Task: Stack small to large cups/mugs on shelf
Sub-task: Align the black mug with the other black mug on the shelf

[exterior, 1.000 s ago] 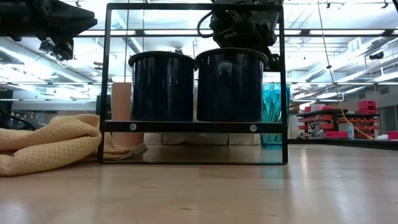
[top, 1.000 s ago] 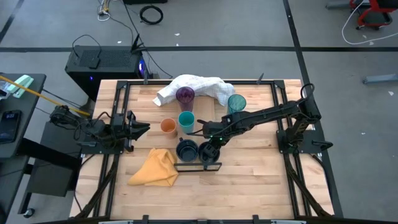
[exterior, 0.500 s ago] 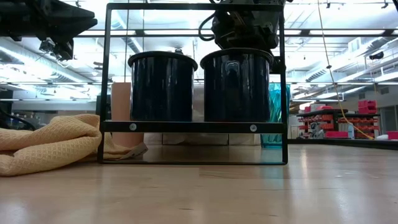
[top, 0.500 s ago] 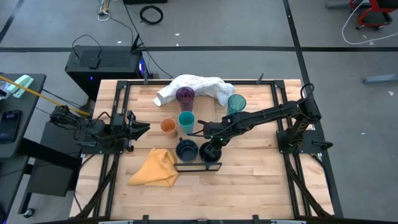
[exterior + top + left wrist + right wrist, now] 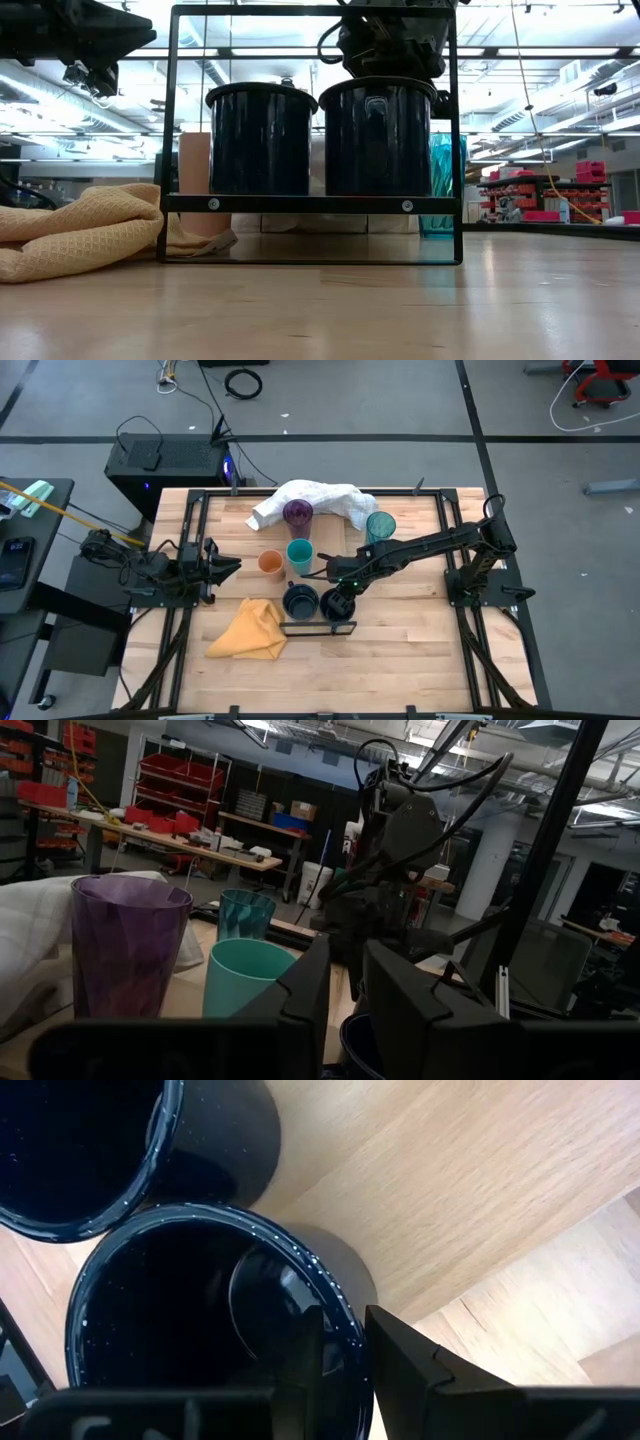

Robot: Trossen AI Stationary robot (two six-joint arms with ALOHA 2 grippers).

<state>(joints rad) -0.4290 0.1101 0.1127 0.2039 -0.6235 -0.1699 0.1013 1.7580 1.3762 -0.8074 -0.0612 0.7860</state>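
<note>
Two dark navy mugs stand side by side on the shelf, a raised board behind a dark metal frame. My right gripper is shut on the right-hand mug, which also shows in the low view. The other mug is next to it. The orange cup, short teal cup, purple tumbler and teal tumbler stand on the table behind. My left gripper waits at the table's left, empty, its fingers a narrow gap apart. My right gripper holds the right-hand mug by its rim, on the mug's far side. One finger is inside the mug and one outside. The fingers come from above, pointing down. The mug is upright, its base level with the shelf.
A yellow cloth lies at the shelf's left. A white cloth lies at the far edge behind the tumblers. The frame's uprights stand close beside the held mug. Bare wood lies along the near edge.
My right gripper has shifted the held mug a little toward the table's right, so a thin gap now shows between the two mugs. The mug has stayed upright.
</note>
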